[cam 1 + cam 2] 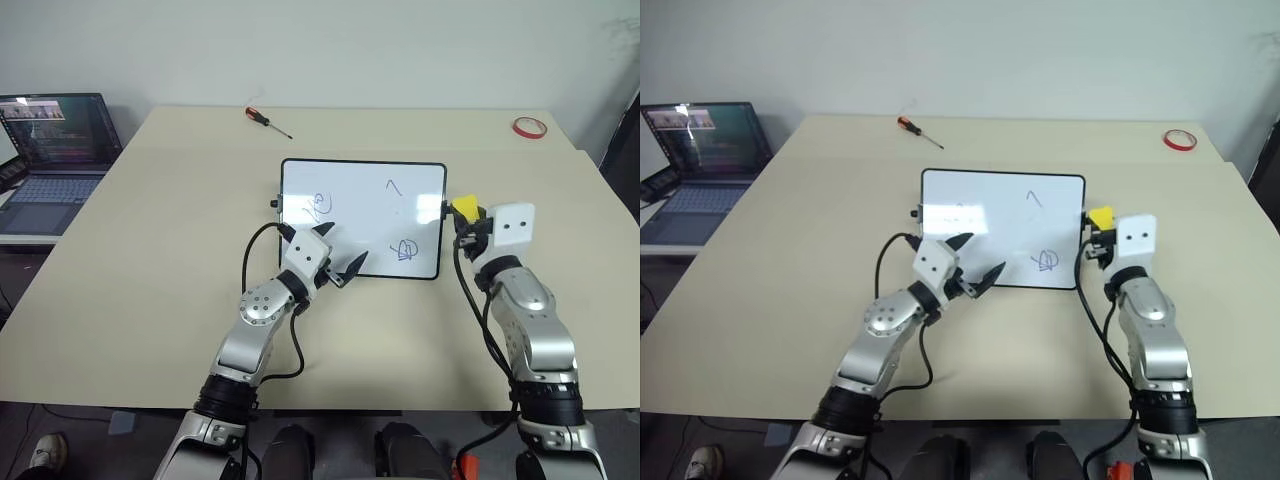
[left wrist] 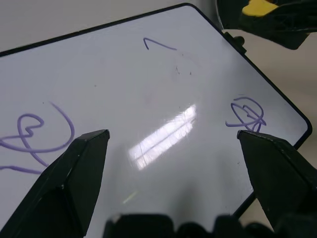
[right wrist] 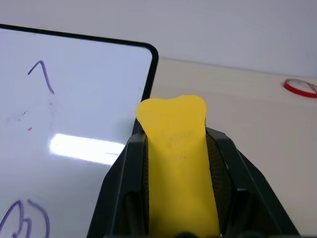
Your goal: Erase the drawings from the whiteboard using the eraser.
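My right hand [image 1: 466, 222] pinches the eraser [image 1: 464, 207] just off the whiteboard's [image 1: 362, 170] right short edge, so the board lies to its left. Nearest mark is the scribble by the board's near right corner. My left hand [image 1: 338, 255] is spread over the near edge (empty). Count: three drawings [image 1: 404, 248], one eraser, one board mid-table [image 1: 150, 240].

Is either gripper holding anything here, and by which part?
The right gripper is shut on the eraser, clamping its long sides, one end sticking out ahead. The left gripper is open over the whiteboard, holding nothing.
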{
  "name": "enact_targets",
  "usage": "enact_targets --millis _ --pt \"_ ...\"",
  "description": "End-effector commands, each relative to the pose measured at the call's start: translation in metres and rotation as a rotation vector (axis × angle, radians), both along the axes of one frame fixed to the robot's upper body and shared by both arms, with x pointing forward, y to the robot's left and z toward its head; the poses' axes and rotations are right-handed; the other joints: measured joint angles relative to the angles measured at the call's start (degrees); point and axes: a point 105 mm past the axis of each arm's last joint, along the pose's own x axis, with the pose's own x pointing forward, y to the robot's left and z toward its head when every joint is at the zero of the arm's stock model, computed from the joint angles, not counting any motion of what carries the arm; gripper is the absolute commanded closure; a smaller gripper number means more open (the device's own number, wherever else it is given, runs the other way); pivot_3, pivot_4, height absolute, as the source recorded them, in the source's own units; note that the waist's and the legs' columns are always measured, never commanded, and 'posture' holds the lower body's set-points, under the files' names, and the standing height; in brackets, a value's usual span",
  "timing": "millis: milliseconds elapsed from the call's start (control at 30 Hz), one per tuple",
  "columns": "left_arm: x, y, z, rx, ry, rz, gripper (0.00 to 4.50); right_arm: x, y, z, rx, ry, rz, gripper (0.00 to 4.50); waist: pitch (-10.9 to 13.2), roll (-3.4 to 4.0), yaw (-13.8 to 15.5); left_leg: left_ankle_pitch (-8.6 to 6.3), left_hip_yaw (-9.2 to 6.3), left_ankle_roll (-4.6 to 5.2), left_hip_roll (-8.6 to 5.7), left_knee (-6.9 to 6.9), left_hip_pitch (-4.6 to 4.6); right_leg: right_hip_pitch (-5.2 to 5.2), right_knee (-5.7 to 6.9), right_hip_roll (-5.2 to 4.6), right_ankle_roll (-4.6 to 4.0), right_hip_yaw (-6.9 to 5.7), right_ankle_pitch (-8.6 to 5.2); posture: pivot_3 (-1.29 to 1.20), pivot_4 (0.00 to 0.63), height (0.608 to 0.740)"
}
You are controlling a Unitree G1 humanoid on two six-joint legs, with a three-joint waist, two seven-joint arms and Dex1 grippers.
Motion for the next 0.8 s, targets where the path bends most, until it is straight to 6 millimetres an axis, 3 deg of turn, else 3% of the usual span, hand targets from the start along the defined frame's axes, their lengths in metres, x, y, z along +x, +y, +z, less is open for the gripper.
enact_targets --millis 33,500,800 --pt "0.002 -0.006 0.016 -0.014 -0.065 -0.022 0.00 0.011 0.018 0.018 -0.011 -0.083 0.051 3.30 0.00 0.00 -0.03 0.00 0.00 0.00 0.01 0.00 0.00 -0.01 0.02 0.00 0.00 0.00 0.00 0.00 0.150 0.740" --pt "0.003 -0.007 0.020 -0.008 -0.085 -0.030 0.00 0.039 0.053 0.036 -0.003 -0.161 0.143 3.30 0.00 0.00 -0.13 0.01 0.03 0.00 0.01 0.00 -0.06 -0.17 0.12 -0.23 0.00 0.00 0.00 0.00 0.150 0.740" --pt "0.005 -0.008 0.025 -0.003 -0.095 -0.035 0.00 0.044 0.075 0.019 0.017 -0.107 0.208 3.30 0.00 0.00 -0.54 0.01 0.04 -0.01 0.01 0.02 -0.05 -0.17 0.17 -0.24 0.00 0.01 0.00 0.00 0.150 0.740"
